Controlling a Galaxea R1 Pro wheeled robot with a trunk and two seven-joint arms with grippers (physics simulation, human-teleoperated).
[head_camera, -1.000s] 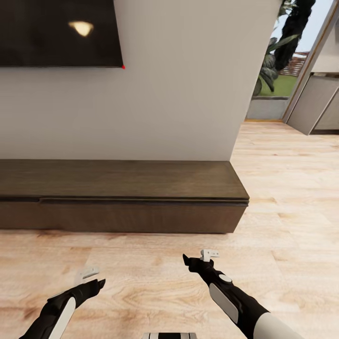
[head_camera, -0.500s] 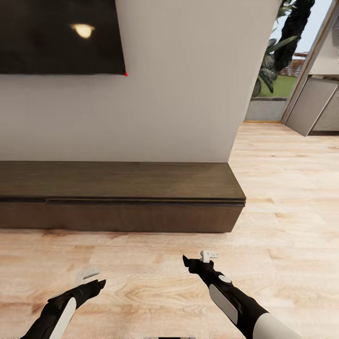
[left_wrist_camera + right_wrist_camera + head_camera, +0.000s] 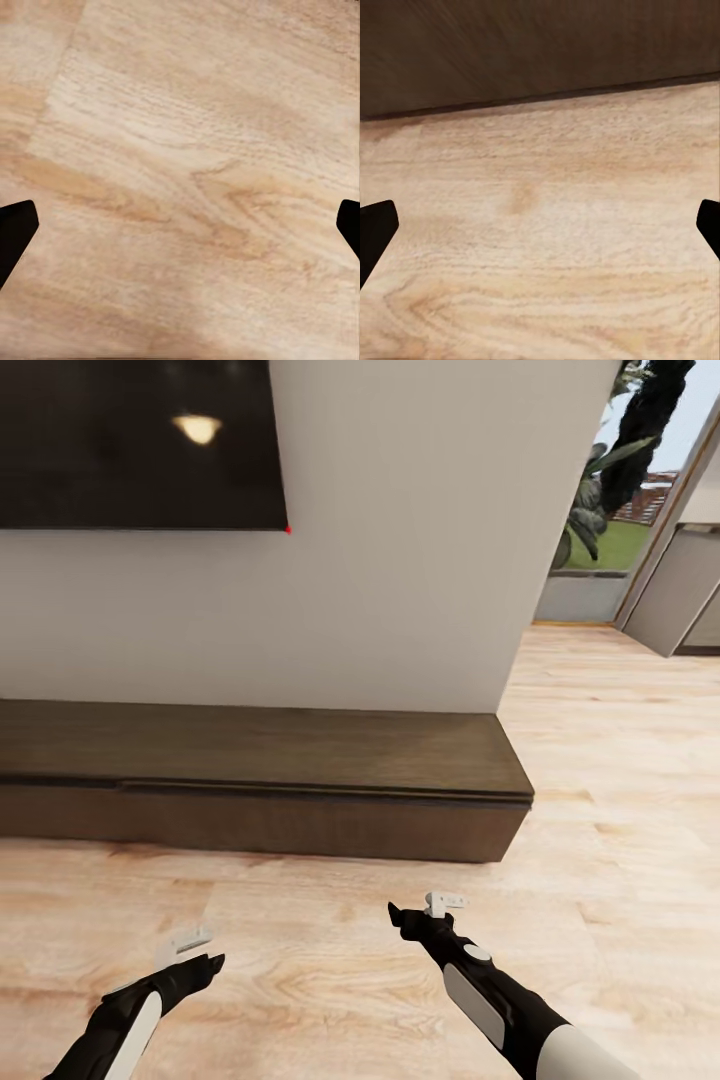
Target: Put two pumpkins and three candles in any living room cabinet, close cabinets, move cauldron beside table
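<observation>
1. The wall (image 3: 400,560) is pale and plain, and fills the far middle of the head view.
2. The wood floor (image 3: 330,920) is light and runs from the near edge out to the far right, past the wall's end.
3. The cabinet (image 3: 300,780) is long, low and dark brown. It stands on the floor against the wall, from the left edge to just past the wall's right corner. Its front sits flush and closed, and its top is bare.
4. A dark screen (image 3: 130,450) hangs on the wall at the far left, above the cabinet, with a lamp glare on it.
5. Green plants (image 3: 610,470) show at the far right, beyond the wall's end.
6. The right pincer (image 3: 437,907) hangs over the floor near the cabinet's front, released, its tips wide apart with nothing between.
7. The left pincer (image 3: 188,943) hangs over bare floor at the near left, also released and holding nothing.
</observation>
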